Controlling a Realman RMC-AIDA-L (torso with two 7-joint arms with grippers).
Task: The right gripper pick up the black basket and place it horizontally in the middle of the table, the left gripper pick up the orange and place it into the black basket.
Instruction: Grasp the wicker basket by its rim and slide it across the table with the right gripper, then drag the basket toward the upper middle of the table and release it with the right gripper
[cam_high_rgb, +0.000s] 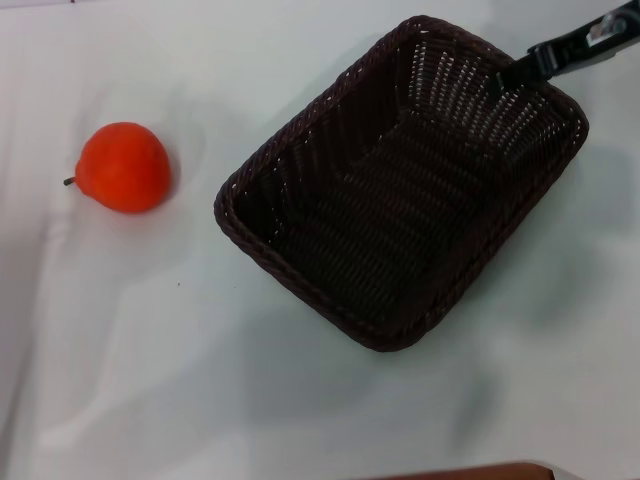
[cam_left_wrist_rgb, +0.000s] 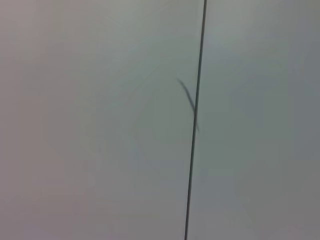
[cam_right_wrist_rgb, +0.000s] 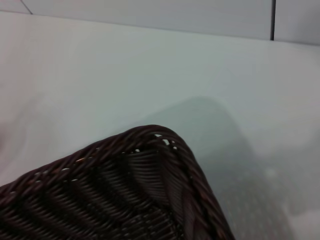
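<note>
The black basket (cam_high_rgb: 400, 220) is empty and sits askew, right of the middle of the white table (cam_high_rgb: 150, 350). My right gripper (cam_high_rgb: 515, 72) reaches in from the far right, and its slim jaws close over the basket's far right rim. The right wrist view shows a corner of the basket (cam_right_wrist_rgb: 125, 185) close up, with a soft shadow on the table (cam_right_wrist_rgb: 100, 75) beyond it. The orange (cam_high_rgb: 125, 167) lies on the table to the left, well apart from the basket, its stem pointing left. My left gripper is out of view.
The left wrist view shows only a pale surface with a thin dark seam (cam_left_wrist_rgb: 195, 120). A brown edge (cam_high_rgb: 480, 472) shows at the near rim of the head view. Bare table lies between the orange and the basket.
</note>
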